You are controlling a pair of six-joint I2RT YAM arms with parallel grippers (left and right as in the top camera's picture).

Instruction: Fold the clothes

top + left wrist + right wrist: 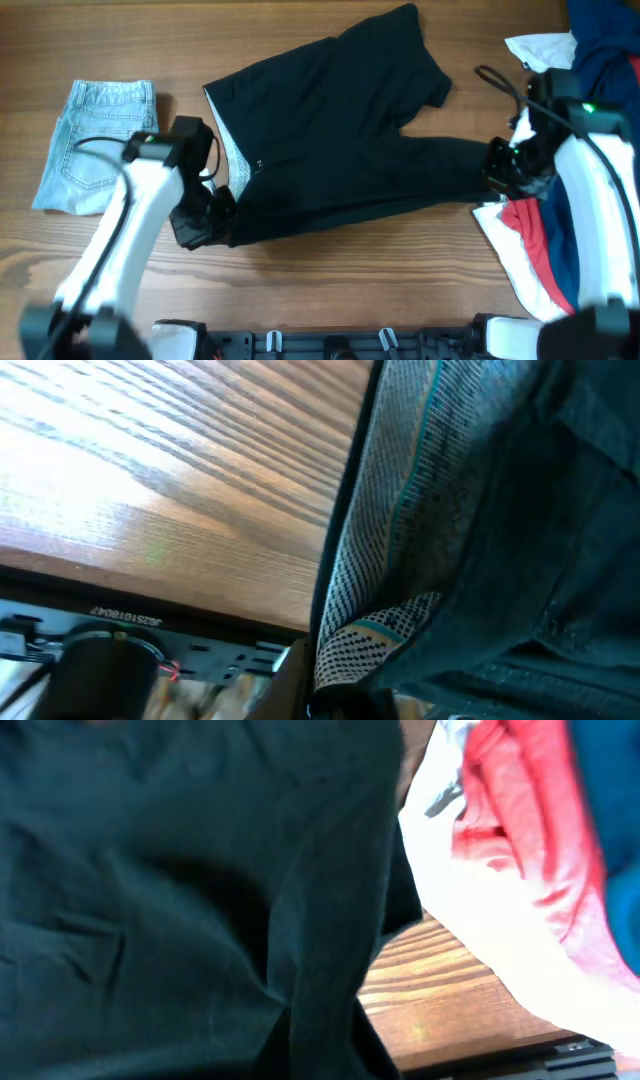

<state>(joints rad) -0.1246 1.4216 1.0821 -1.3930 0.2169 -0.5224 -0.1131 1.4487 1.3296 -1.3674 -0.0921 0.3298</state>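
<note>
Your plain black soft-fabric shorts (340,140) lie spread across the middle of the wooden tabletop (350,285), waistband leftward. Your left tool (205,215) sits at the waistband corner and your right tool (500,165) at a leg end. Both are clenched on the fabric.

Upright white serial (120,618), only partly legible, roughly "25101804", printed on black rail (200,645) near left pincer (212,220).

Folded denim shorts (95,145) lie on the wooden table (350,270).
</note>
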